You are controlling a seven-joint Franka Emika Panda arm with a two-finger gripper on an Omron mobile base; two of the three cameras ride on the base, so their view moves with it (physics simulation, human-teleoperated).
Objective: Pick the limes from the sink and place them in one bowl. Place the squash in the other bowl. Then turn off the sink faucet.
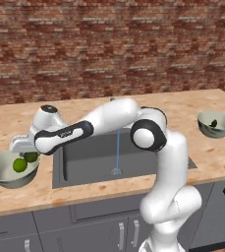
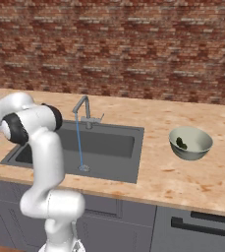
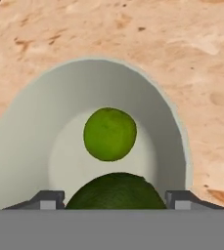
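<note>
My gripper (image 1: 25, 147) hangs over the left bowl (image 1: 0, 173), just left of the sink (image 1: 84, 160). Its fingers stand on either side of a shaded lime (image 3: 114, 191), shut on it just above the bowl (image 3: 30, 132). A second, brighter lime (image 3: 109, 134) lies on the bowl's floor. In the left base view both limes show inside the bowl, the held one (image 1: 31, 156) under the hand and the loose one (image 1: 19, 165) beside it. The dark squash (image 2: 181, 142) lies in the other bowl (image 2: 197, 147) right of the sink. The faucet (image 2: 86, 110) stands behind the basin.
A thin stream of water (image 2: 78, 142) runs from the spout down to the drain (image 2: 84, 168). My arm reaches across the sink's left half. A brick wall backs the wooden counter (image 2: 182, 182), and cabinet fronts run below.
</note>
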